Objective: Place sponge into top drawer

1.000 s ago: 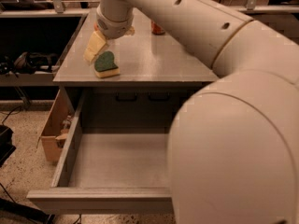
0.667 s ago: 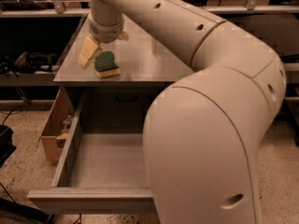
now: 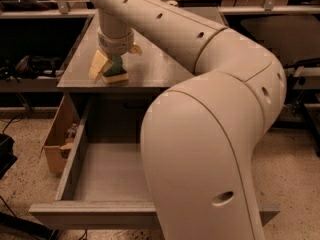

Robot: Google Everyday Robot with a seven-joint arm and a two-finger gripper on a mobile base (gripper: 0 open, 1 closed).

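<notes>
**Claw over the sponge, grip not yet made**

Nearest me, the top drawer [image 3: 75, 215] stands pulled out. Its grey floor shows on the left, and my own arm [image 3: 210, 134] covers the rest. Beyond it, near the front left corner of the table [image 3: 165, 69], the sponge [image 3: 117, 72] lies flat with its green face up and its foam underneath. My claw [image 3: 115, 61] hangs right over it, released. One finger sits just beside the sponge's left side and the other stands apart behind and to the right.

I judge this to be the grasping step. Next I must close on the sponge, lift it, and bring it forward over the drawer floor. Its long axis seems to run along the table's front edge, though my claw hides its back part.
</notes>
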